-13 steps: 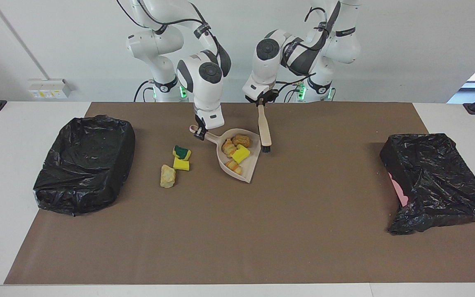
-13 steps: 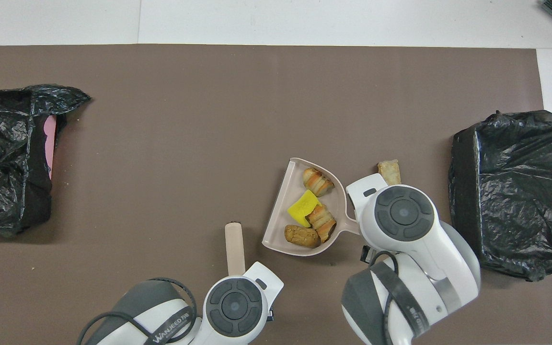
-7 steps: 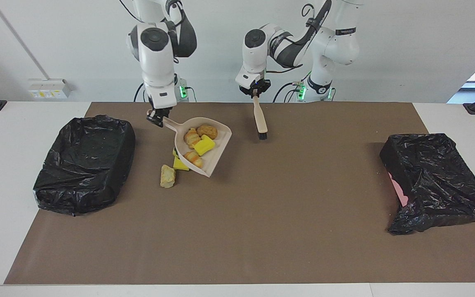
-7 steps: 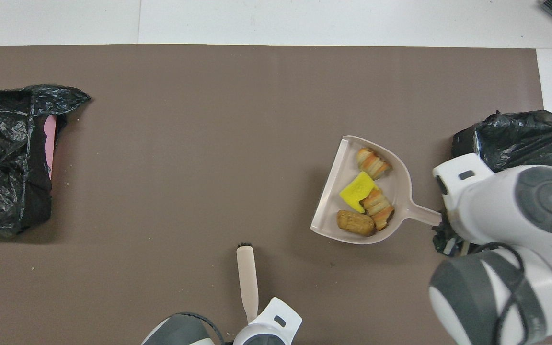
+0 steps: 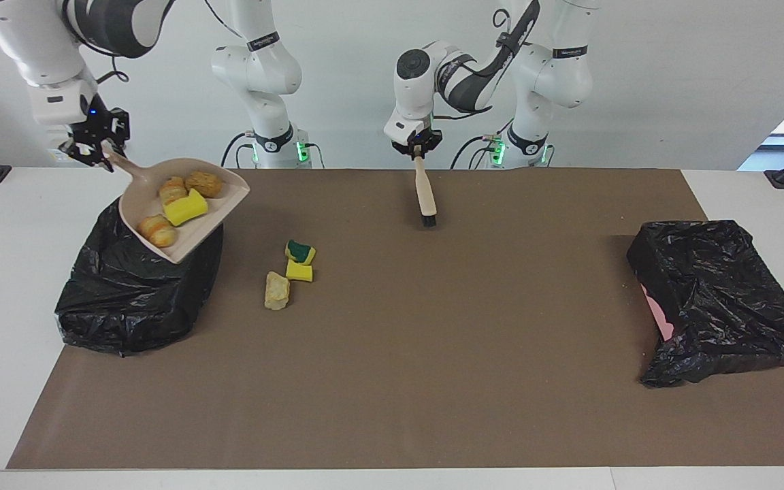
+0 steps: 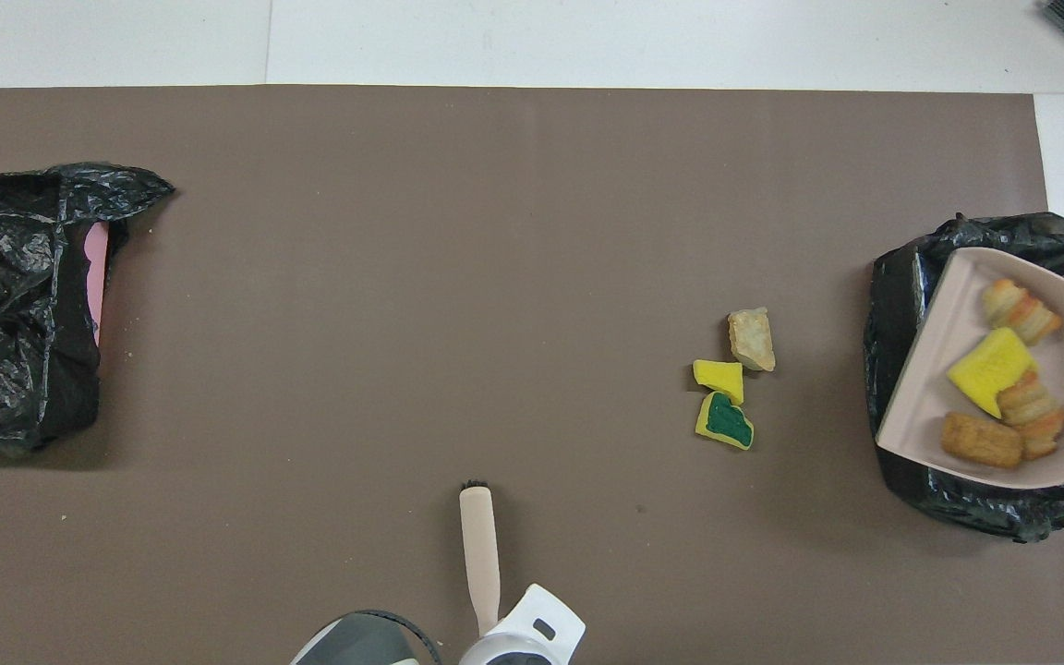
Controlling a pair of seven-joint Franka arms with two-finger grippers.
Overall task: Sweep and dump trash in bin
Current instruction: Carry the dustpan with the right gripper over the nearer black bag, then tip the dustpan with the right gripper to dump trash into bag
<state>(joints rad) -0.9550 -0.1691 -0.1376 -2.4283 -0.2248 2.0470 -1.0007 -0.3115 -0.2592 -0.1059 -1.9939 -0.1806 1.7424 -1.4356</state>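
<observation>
A beige plastic dustpan [image 5: 184, 214] is held up over the black-lined bin [image 5: 135, 286] at the right arm's end of the worktop [image 5: 392, 381]. Its handle is pinched in the right hand [image 5: 96, 151], whose fingers are pressed onto it. The pan is tilted, with its open edge lower than the handle. Four pieces of the trash are carried in it: a bright yellow sponge chunk [image 5: 186, 207], a brown crumbly bread-like lump [image 5: 203, 183] and two tan layered bread-like lumps [image 5: 172, 190] [image 5: 158, 229]. In the overhead view the pan [image 6: 938, 369] is seen covering most of the bin's [image 6: 892, 277] opening.

Three more scraps are left lying on the brown mat [image 5: 433, 327], between the bin and the middle of the worktop. A yellow sponge chunk with a green layer [image 5: 301, 251] is nearest to the robots, a plain yellow sponge chunk [image 5: 299, 271] is touching it, and a pale tan bread-like lump [image 5: 276, 290] is just beside that one, farthest from the robots.

A beige-handled brush with dark bristles [image 5: 425, 195] is gripped at its top end by the left hand [image 5: 418, 150], pressed together on the handle. The brush is hung bristles down over the mat's edge nearest the robots, near the middle of the worktop.

A second bin covered in crumpled black plastic [image 5: 719, 299], with a strip of pink showing at its side, is set at the left arm's end of the worktop, well apart from everything else.
</observation>
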